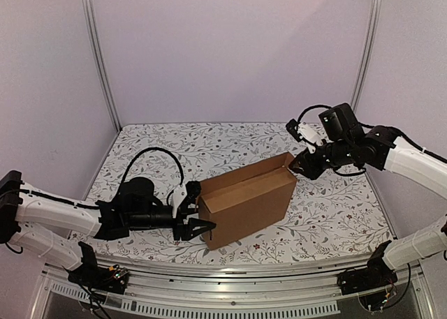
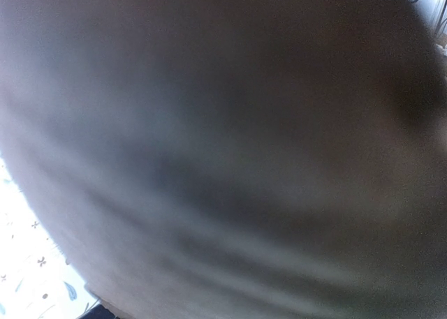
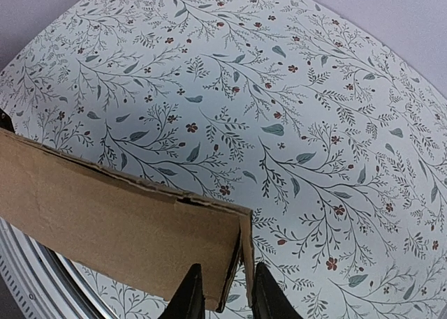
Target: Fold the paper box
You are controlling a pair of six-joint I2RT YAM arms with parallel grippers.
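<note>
Cam overhead: paper box [image 1: 244, 200] is standing on edge mid-table [image 1: 335, 214], looking mostly formed, upper side seemingly open. Left gripper [image 1: 198, 209] is straddling its left end, jaws spread; grip unclear. Right gripper [image 1: 296, 167] is meeting the upper right corner. Left wrist: blur, nothing readable. Right wrist: fingers [image 3: 192, 298] are flanking the end wall, close together; can't tell if clamping. Closing up is prob. remaining.
</note>
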